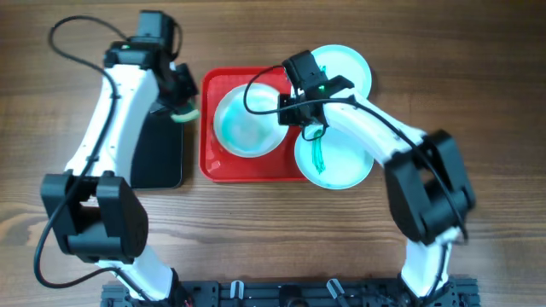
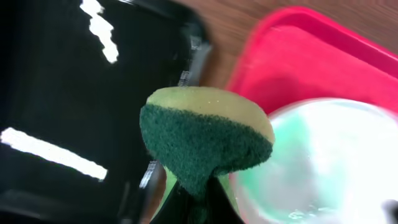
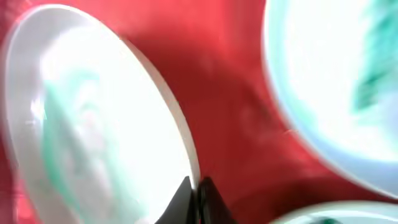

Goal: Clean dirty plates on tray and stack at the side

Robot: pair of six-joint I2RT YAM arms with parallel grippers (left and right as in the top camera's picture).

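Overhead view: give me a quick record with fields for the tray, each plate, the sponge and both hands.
tray: red, beside a black tray
white plate: held up over the tray, pale green film across it
streaked plate: near right corner, overlaps the tray rim, dark green streak
far plate: far right corner, overlaps the tray rim, partly hidden by the right arm
sponge: yellow and green, over the gap between the trays
left hand: shut on the sponge
right hand: shut on the white plate's right rim
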